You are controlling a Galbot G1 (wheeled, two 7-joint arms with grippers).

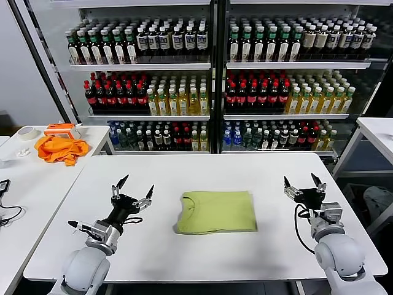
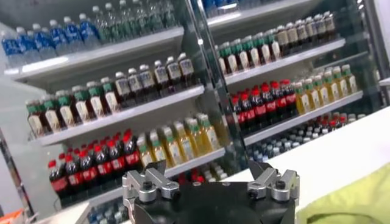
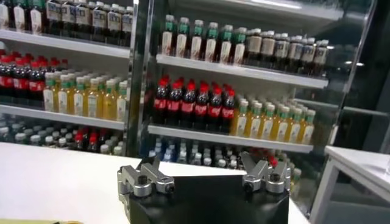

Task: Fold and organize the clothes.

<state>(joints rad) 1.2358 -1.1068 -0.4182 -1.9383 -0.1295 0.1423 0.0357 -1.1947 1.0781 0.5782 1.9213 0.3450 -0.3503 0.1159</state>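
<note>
Lime yellow-green cotton T-shirt [image 1: 217,211], folded into a neat rectangle, plain side up, lying flat near the middle of the white rectangular table [image 1: 184,252], slightly toward the front edge; a corner of the same green cloth visible at the edge of the left wrist view [image 2: 356,204]. To its left, the black two-fingered left gripper [image 1: 132,188], raised well above the tabletop, fingers spread wide, holding nothing, well apart from the shirt; same gripper seen from its own wrist camera [image 2: 210,182], with jaws apart and nothing between them. To the shirt's right, the black two-fingered right gripper [image 1: 303,182], likewise lifted off the table, fingers spread wide and empty, also well clear of the cloth; seen in the right wrist view [image 3: 204,173] with jaws parted over bare white tabletop. Farther off on the left, a second white side table [image 1: 37,178] carrying a crumpled bright orange cloth [image 1: 59,149], with a roll of pale tape [image 1: 26,133] just beside it. Behind both tables, glass-fronted metal shelving [image 1: 212,64] packed with rows of bottled drinks in dark, red-capped, yellow and blue-capped groups.
</note>
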